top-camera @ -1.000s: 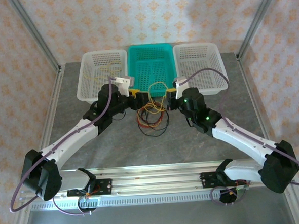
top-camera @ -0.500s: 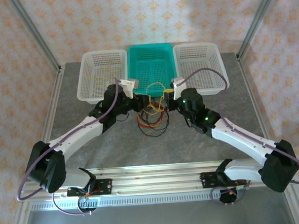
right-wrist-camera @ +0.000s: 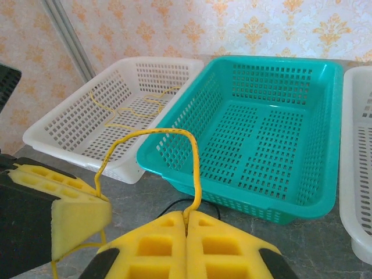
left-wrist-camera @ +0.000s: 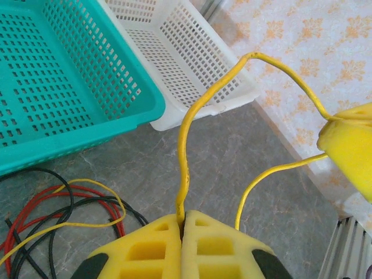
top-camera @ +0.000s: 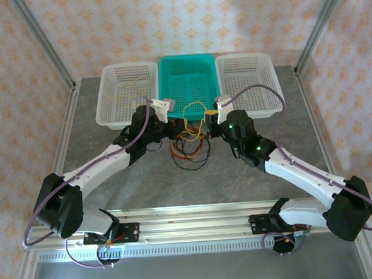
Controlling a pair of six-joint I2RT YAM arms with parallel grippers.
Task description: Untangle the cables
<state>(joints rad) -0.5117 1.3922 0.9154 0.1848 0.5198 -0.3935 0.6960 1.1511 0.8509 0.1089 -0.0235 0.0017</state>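
Left fingers (left-wrist-camera: 152, 251) and right fingers (right-wrist-camera: 156, 246) pinch yellow cable (left-wrist-camera: 192, 116) — beside teal basket (left-wrist-camera: 87, 138).

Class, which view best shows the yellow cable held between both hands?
Left wrist: the yellow cable arcs from the left hand to the right hand, both strands clear. Right wrist shows one arc; top external, a small loop.

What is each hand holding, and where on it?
One yellow cable: the left hand and the right hand each pinch it, at opposite ends of a raised arc.
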